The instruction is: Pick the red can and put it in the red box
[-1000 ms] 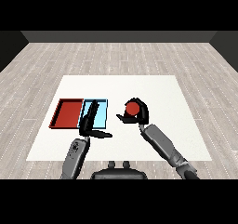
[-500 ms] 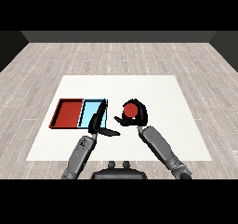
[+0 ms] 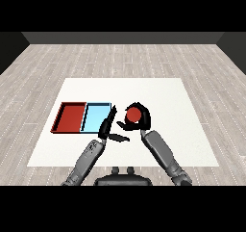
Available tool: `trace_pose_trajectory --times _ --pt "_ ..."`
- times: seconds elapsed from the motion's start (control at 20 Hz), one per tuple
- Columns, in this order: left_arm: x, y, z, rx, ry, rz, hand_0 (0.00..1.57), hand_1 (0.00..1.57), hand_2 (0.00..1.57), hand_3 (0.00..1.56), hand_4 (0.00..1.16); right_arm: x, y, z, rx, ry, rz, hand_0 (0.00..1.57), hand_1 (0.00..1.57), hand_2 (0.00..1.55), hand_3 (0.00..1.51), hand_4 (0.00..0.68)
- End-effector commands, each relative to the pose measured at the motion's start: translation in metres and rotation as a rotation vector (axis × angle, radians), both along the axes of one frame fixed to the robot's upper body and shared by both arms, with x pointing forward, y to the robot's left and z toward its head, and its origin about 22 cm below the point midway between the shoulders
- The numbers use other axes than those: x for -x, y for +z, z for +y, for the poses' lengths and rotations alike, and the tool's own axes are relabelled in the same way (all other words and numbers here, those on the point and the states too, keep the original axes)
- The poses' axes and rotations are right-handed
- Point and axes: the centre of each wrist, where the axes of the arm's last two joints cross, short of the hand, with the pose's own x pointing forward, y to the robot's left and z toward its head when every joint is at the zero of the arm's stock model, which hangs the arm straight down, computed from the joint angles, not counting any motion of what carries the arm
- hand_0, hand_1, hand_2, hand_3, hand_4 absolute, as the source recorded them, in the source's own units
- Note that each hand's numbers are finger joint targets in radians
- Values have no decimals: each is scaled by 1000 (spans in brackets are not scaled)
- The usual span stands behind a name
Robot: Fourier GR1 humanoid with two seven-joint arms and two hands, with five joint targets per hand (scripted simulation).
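Note:
The red can (image 3: 133, 114) is held upright above the white table just right of the trays. My right hand (image 3: 140, 122) is curled round it, fingers arching over the far side and thumb at the near left. The red tray (image 3: 70, 118) lies at the left with nothing in it. My left hand (image 3: 108, 128) hovers by the light blue tray's near right corner, fingers straight and pointing away, thumb stuck out to the right toward the can.
The light blue tray (image 3: 96, 116) sits against the red tray's right side, between it and the can. The white table (image 3: 168, 96) stretches wide to the right and behind. Grey wood floor surrounds it.
My left hand has swung right from over the blue tray to its near right corner, close to the can. My right hand has stayed curled round the can.

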Motion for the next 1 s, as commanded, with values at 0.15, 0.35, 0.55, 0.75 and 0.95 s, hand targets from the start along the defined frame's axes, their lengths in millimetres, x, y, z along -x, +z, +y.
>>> trace_pose_trajectory --times 0.15,0.35,0.55,0.75,0.95 --pt "-15 4 -10 23 -25 18 0 0 0 0 0 16 8 10 -1 12 -5 1463 1463 1433 1387 663" --pt "-1 -22 -2 29 -41 43 0 0 0 0 0 12 -17 6 -6 41 -28 1473 1473 1441 1386 676" --pt "1 -8 -17 36 -32 41 0 0 0 0 0 17 -8 19 -40 78 3 1440 1440 1431 1398 658" --pt "-3 -19 -28 33 -59 52 0 0 0 0 0 18 2 40 -68 102 7 1496 1496 1444 1405 640" --pt "-13 -10 -19 63 -68 53 0 0 0 0 0 12 4 39 -75 92 11 1515 1515 1451 1419 652"
